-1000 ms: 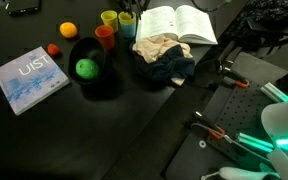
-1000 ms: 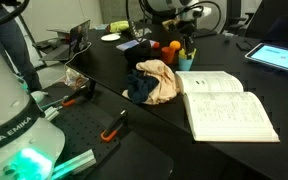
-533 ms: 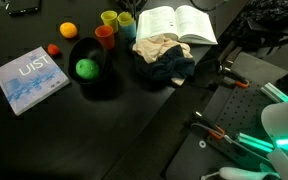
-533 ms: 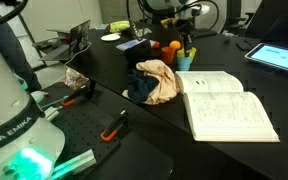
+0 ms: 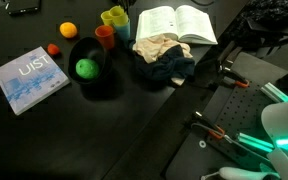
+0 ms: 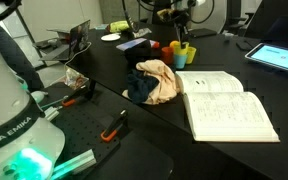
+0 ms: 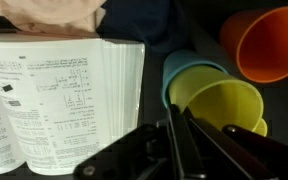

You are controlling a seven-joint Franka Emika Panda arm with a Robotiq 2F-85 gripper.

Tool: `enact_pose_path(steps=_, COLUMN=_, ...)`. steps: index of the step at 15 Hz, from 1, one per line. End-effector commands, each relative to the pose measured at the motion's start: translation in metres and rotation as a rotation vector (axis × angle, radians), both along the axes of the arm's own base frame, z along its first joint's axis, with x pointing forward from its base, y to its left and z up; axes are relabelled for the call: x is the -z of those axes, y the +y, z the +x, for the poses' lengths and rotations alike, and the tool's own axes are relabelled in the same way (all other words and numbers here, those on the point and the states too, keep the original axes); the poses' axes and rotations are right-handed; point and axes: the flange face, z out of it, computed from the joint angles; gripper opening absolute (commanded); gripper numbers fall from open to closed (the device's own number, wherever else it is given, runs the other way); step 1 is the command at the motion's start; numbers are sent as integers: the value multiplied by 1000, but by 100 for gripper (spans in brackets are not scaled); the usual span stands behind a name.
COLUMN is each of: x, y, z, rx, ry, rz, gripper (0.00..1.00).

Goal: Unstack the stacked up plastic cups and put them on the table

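Observation:
In the wrist view my gripper (image 7: 179, 140) is shut on the near rim of a yellow cup (image 7: 224, 105), which tilts above a blue cup (image 7: 174, 72). An orange cup (image 7: 269, 40) stands apart beside them on the black table (image 7: 154, 60). In an exterior view the yellow cup (image 5: 114, 15) is at the far edge, behind the orange cup (image 5: 105, 37), with the gripper (image 5: 127, 8) mostly cut off above it. In an exterior view the gripper (image 6: 181, 22) hangs over the yellow and blue cups (image 6: 186, 52) on the table (image 6: 144, 125).
An open book (image 5: 174, 25) lies right beside the cups and also shows in the wrist view (image 7: 54, 100). A cloth pile (image 5: 162, 55) lies in front of it. A black bowl (image 5: 96, 82) holds a green fruit (image 5: 86, 68). An orange fruit (image 5: 68, 30) and a grey-blue book (image 5: 29, 80) are nearby.
The gripper has risen, and the yellow cup has moved up and tilted with it. The orange cup, bowl and books have not moved.

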Motion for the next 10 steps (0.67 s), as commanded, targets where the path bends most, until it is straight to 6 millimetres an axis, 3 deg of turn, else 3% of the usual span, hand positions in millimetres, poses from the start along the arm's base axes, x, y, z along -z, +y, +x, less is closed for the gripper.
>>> enact_pose_path(steps=1, x=-27, y=1, z=-4, rx=6, ry=-43, rz=6, gripper=5)
enact_pose_path(steps=5, x=-30, y=-3, z=-7, rx=12, ry=-35, rz=-1, gripper=5)
enact_pose_path(steps=10, x=-79, y=-7, z=0, rx=6, ry=-78, rz=12, gripper=5)
